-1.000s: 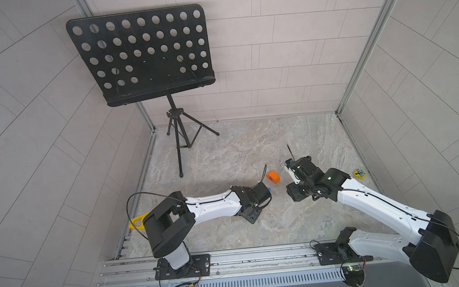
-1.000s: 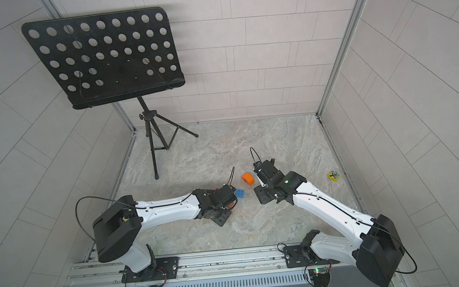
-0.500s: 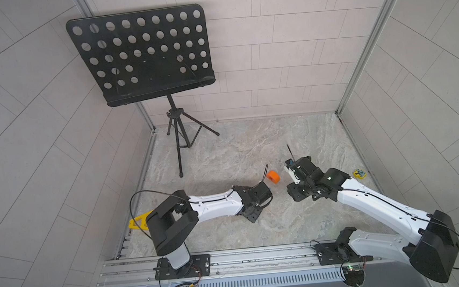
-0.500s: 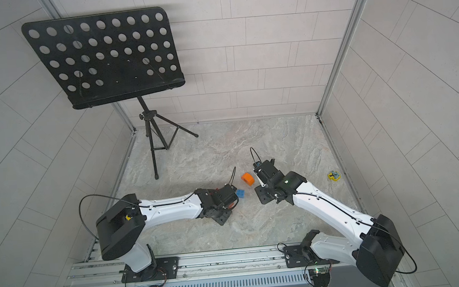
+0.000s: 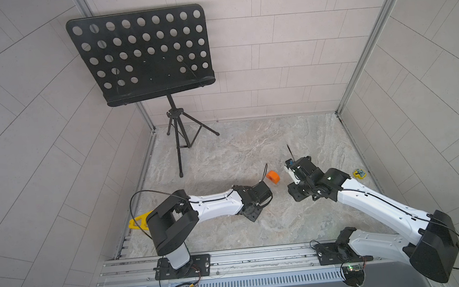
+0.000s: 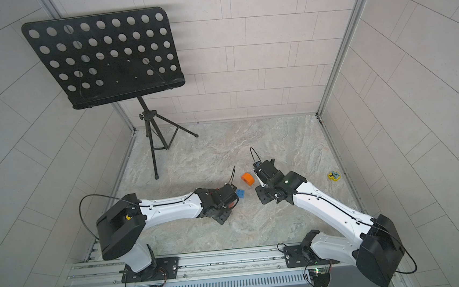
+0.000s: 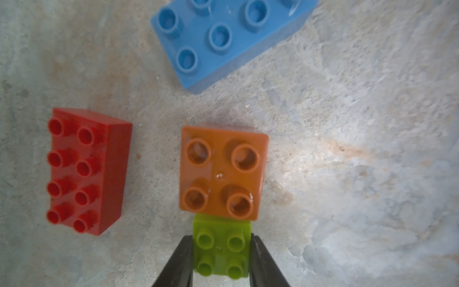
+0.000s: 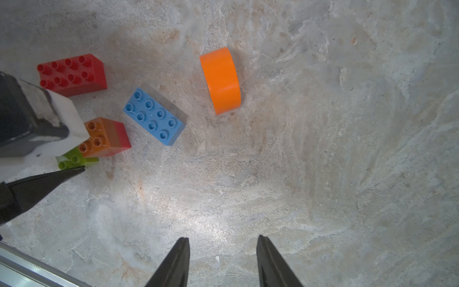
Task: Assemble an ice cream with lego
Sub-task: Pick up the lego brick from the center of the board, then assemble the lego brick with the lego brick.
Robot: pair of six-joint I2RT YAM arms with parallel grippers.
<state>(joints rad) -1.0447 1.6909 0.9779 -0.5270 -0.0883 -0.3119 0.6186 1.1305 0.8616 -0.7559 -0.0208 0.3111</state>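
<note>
Pinching the lime green brick (image 7: 221, 248), sitting on the table (image 7: 347, 149) against the brown-orange brick (image 7: 222, 171), between closed left fingers (image 7: 177, 263); likely needing a straight lift, not nudging that neighbour. Hovering right fingers (image 8: 173, 263) parted, empty; leaving the orange half-round (image 6: 247, 179) at one o'clock of the blue brick (image 6: 240, 193).

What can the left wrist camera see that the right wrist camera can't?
Only the left wrist view shows both fingers of the left gripper closed on the sides of the lime green brick. Only the right wrist view shows the orange half-round brick, a small red brick under the brown-orange square brick, and the right gripper, open and empty. Both show the red oblong brick, the blue oblong brick, the brown-orange square brick and the lime green brick.
</note>
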